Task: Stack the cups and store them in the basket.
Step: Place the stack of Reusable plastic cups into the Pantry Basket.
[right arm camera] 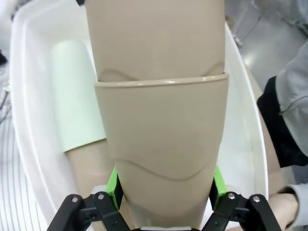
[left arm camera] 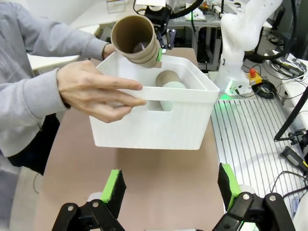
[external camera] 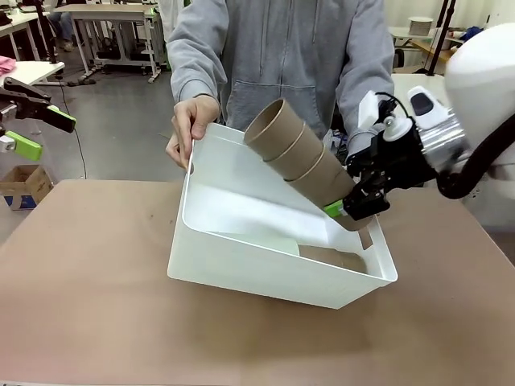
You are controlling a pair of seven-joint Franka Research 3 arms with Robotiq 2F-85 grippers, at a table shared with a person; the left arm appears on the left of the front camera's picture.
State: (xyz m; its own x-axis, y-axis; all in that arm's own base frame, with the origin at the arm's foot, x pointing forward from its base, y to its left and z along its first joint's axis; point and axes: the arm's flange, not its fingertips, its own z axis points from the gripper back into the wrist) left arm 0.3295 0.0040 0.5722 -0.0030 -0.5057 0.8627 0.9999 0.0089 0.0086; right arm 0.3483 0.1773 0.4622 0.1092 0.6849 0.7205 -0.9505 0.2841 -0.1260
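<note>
Three nested tan cups [right arm camera: 159, 144] sit pinched between the right fingers [right arm camera: 114, 185], tilted above the basket [external camera: 241, 265].

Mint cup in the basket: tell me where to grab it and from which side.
Probably its open end, gripped across the rim from above. The mint cup lies on its side on the basket floor, its rim over a brown cup; the walls block any sideways approach.

Cups [external camera: 302, 157] slightly shiny, plastic-like; basket [external camera: 241, 269] smooth glossy white plastic; table [external camera: 96, 322] matt brown.
</note>
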